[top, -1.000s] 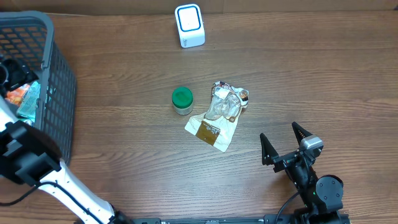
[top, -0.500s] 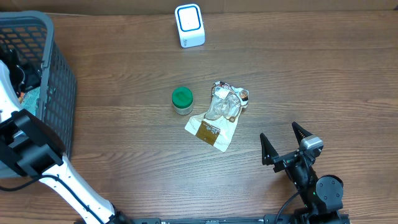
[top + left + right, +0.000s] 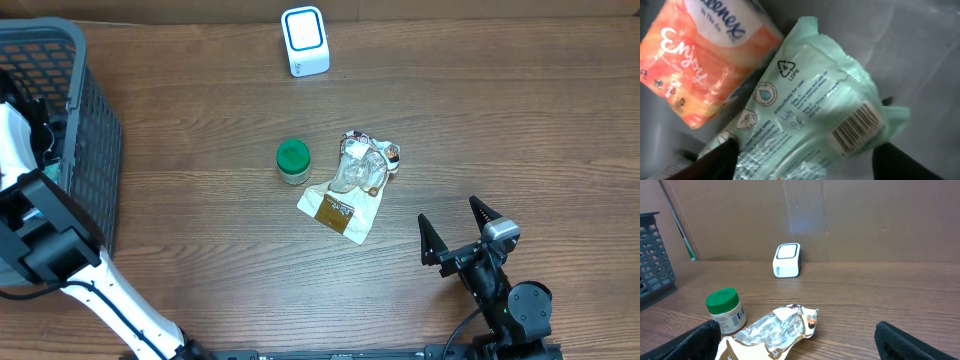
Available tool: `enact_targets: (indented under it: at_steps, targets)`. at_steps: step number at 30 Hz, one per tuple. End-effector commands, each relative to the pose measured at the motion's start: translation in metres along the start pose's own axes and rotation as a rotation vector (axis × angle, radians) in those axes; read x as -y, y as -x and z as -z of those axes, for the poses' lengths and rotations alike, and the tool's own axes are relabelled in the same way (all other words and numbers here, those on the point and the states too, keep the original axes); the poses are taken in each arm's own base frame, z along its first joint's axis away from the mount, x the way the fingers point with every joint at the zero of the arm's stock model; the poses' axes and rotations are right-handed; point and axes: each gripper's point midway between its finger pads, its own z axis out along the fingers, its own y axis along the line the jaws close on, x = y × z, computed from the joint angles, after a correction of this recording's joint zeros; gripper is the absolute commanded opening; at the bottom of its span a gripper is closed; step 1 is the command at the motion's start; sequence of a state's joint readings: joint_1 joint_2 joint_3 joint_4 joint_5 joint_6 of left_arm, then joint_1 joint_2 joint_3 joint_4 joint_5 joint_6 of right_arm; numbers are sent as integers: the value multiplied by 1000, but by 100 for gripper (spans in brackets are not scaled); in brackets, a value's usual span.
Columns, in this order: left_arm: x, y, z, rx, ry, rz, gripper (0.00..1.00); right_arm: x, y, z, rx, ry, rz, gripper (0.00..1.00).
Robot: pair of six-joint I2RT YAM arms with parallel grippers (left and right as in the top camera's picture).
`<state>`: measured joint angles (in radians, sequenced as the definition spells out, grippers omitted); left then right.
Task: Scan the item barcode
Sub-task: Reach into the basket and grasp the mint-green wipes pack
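The left arm [image 3: 112,300], at the lower left of the overhead frame, comprises a smooth white tubular link joined to a boxy black housing [image 3: 40,245], with a further white section above it. The right arm [image 3: 520,305], at the lower right, is mostly black. It has a round joint housing, a thin black cable [image 3: 462,326] curving beside it, and a light grey block [image 3: 500,232] at the wrist. Its two fingers [image 3: 431,243] are black, flat and tapered to points.

Glossy, crinkled plastic pack [image 3: 810,125]
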<state>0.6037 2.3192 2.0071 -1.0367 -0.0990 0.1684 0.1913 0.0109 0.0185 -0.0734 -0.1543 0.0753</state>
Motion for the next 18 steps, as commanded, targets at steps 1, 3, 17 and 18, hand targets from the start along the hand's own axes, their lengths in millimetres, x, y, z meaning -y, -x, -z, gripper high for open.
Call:
enact_targets:
  at_steps: [1,3,17,18]
  targets:
    - [-1,-17,-14,-54,-13,-2,54,-2,-3,0,0,10,-5,100]
    - [0,-23,-18,-72,-16,0,47,-2,-3,0,0,10,-5,100]
    - [8,-43,-28,-135,-30,92,4,-2,-3,0,0,10,-5,100]
    - [9,-45,-27,-143,-30,97,4,-2,-3,0,0,10,-5,100]
